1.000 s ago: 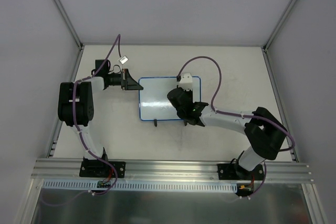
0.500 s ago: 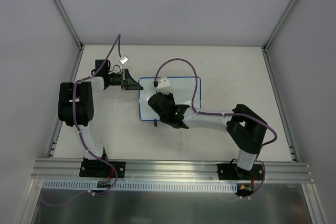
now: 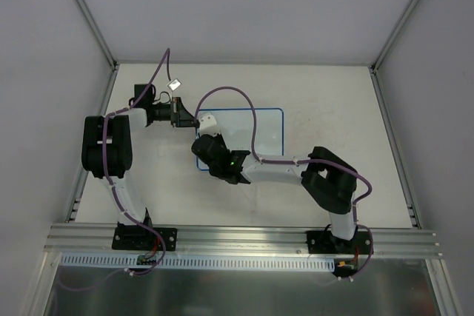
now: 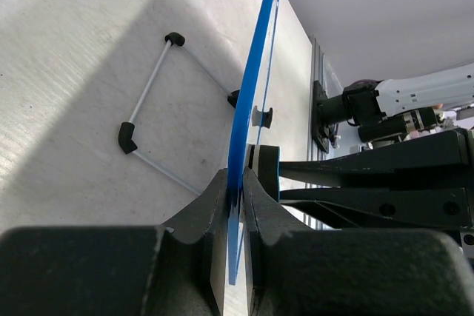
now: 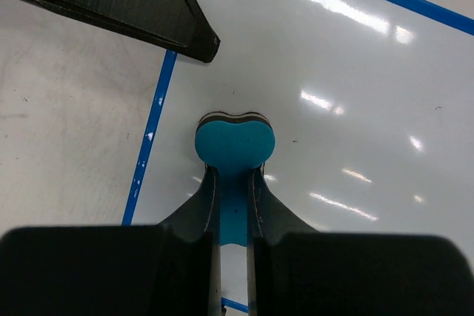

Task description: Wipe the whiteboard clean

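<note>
Blue-framed whiteboard [image 3: 270, 135]: left jaws pinch its left edge; right jaws pinch the eraser [image 5: 235, 142] near that edge.

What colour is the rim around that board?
Blue: the rectangular whiteboard's thin frame, clearest in the right wrist view.

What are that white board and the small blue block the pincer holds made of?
The whiteboard looks like glossy coated sheet, plastic or enamelled metal, judging by its sharp light reflections. Its blue frame seems thin, matte plastic. The blue block looks like soft foam, since its end bulges where squeezed, with a dark, perhaps felt, layer beneath.
</note>
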Controlling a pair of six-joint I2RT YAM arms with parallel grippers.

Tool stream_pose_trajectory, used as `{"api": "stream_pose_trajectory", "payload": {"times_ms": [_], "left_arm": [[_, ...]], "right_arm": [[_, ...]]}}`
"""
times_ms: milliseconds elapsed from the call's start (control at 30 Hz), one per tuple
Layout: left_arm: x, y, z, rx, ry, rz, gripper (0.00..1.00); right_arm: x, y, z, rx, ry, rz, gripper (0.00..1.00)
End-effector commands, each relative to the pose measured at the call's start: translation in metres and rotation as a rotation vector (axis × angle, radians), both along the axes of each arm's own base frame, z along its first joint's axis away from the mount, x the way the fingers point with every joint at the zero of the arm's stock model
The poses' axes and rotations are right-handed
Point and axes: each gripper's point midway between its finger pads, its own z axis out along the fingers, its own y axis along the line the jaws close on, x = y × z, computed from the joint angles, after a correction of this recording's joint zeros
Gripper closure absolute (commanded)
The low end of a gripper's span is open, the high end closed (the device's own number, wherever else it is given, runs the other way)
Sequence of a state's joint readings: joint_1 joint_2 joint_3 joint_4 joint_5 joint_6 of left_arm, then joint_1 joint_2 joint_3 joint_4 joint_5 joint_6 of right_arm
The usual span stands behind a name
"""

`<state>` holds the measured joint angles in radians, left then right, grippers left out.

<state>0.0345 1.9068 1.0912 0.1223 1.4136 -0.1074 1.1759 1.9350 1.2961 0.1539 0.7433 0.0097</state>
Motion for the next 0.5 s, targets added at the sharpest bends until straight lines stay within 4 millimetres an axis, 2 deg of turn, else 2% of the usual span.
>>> {"api": "stream_pose_trajectory", "payload": {"times_ms": [0, 167, 300, 333, 367, 467], "left_arm": [[-0.005, -0.002, 0.002, -0.018, -0.038, -0.031, 1.00], [-0.006, -0.002, 0.004, -0.014, -0.046, -0.029, 1.00], [-0.007, -0.002, 0.002, -0.009, -0.047, -0.025, 1.00], [-0.006, -0.001, 0.002, -0.009, -0.046, -0.023, 1.00], [-0.006, -0.002, 0.002, -0.008, -0.043, -0.024, 1.00], [-0.006, -0.002, 0.002, -0.010, -0.041, -0.024, 1.00]], "right_arm": [[0.001, -0.001, -0.013, -0.001, 0.024, 0.004, 1.00], [-0.003, -0.030, -0.019, -0.012, 0.018, -0.067, 1.00], [-0.003, -0.064, -0.021, -0.023, -0.006, -0.160, 1.00], [-0.004, -0.077, -0.029, -0.037, 0.004, -0.177, 1.00], [-0.004, -0.082, -0.023, -0.007, 0.007, -0.189, 1.00], [-0.005, -0.107, -0.028, -0.002, 0.016, -0.233, 1.00]]}}
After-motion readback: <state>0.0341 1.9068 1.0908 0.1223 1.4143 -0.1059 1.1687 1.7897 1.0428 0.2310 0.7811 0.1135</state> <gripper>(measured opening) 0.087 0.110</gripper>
